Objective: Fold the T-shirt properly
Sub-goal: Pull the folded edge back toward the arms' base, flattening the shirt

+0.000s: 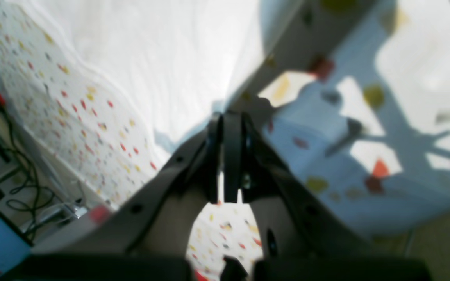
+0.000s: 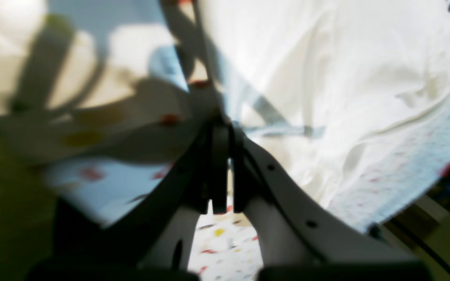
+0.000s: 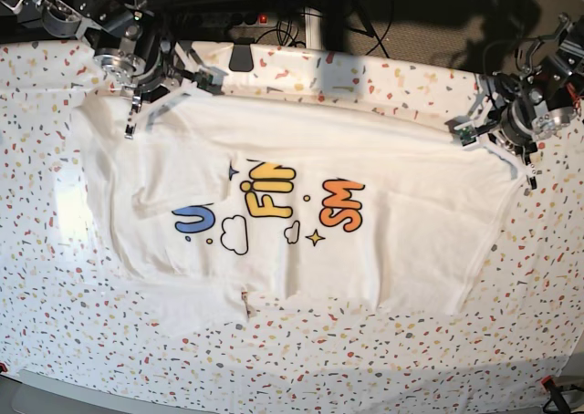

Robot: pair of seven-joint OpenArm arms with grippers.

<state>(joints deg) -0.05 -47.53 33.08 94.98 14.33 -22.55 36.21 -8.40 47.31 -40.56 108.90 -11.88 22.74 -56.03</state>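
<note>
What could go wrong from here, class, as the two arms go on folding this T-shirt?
1. Both grippers, left and right, sit shut at the far corners of the T-shirt; whether cloth is pinched is unclear, so a lift may come up empty.
2. A flap already covers part of the lettering; folding over it may lock in creases.
3. A pinch might also catch the tablecloth.

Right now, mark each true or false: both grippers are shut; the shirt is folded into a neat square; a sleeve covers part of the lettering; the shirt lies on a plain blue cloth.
1. Left gripper and right gripper are both shut: true.
2. The T-shirt is folded square: false, it lies mostly spread.
3. A sleeve overlaps the lettering: true.
4. Plain blue cloth: false, a white speckled tablecloth.
</note>
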